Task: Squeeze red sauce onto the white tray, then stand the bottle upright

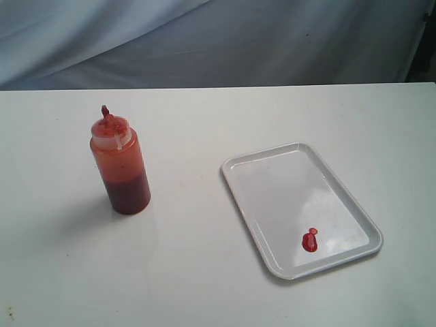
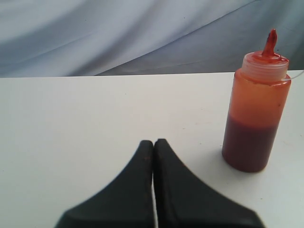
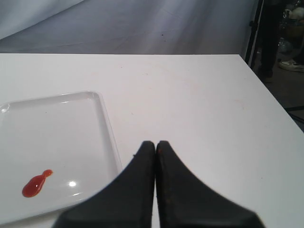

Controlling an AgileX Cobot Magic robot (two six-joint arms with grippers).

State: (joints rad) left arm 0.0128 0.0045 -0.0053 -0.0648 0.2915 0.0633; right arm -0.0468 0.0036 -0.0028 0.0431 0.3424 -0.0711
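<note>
Bottle [image 1: 120, 167] standing upright at left, sauce blob [image 1: 310, 240] lying at near end of tray [image 1: 293, 187] at right, left gripper [image 2: 153, 145] and right gripper [image 3: 156, 145] pressing fingers together, empty.

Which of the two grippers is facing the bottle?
The left gripper: its wrist view shows the upright bottle ahead. The right gripper faces the white tray with the red sauce blob instead. Both are shut.

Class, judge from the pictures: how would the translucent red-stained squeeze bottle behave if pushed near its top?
The translucent plastic squeeze bottle probably tips rather than slides, being tall on a narrow base. The dark red sauce sits low inside, likely steadying it.
</note>
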